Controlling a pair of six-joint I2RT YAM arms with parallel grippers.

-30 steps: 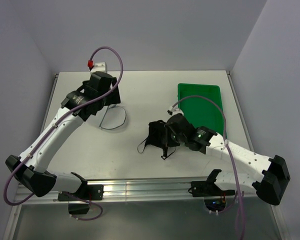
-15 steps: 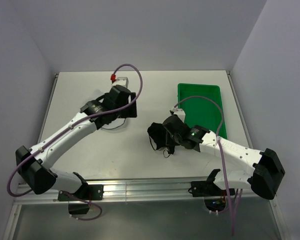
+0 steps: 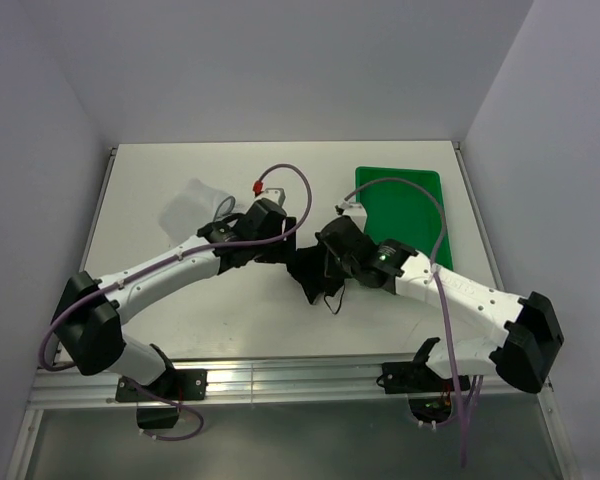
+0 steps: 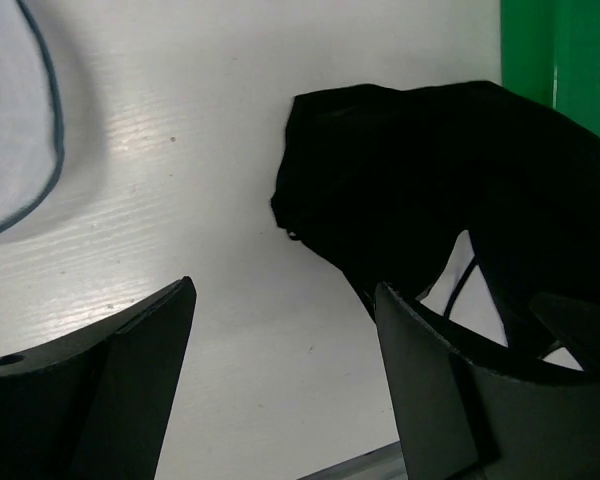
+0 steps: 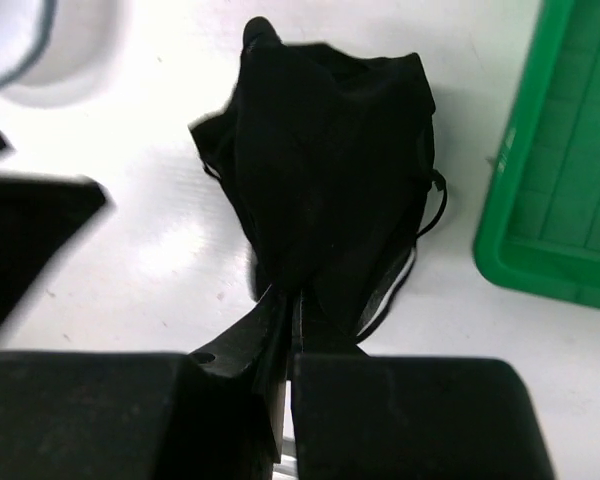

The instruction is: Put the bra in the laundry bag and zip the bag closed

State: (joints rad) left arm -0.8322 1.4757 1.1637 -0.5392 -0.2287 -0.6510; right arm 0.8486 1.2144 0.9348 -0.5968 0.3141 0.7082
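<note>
Bra: a bunched black heap near the middle of the table, with a thin strap looping out at its 5 o'clock side. Whether it rests on the surface or hangs just above it, I cannot tell.
Right gripper: the jaws are pressed together on a fold of the bra. The fabric spreads out from the fingertips toward 12 o'clock in the wrist view.
Left gripper: the jaws stand wide apart with only bare table between them. It holds nothing. The bra is just ahead, toward 1 o'clock in its wrist view.
Laundry bag: a pale mesh pouch with a dark edge, flat on the table at 10 o'clock from the bra and apart from it.
Green tray: at 2 o'clock from the bra, close to it.
</note>
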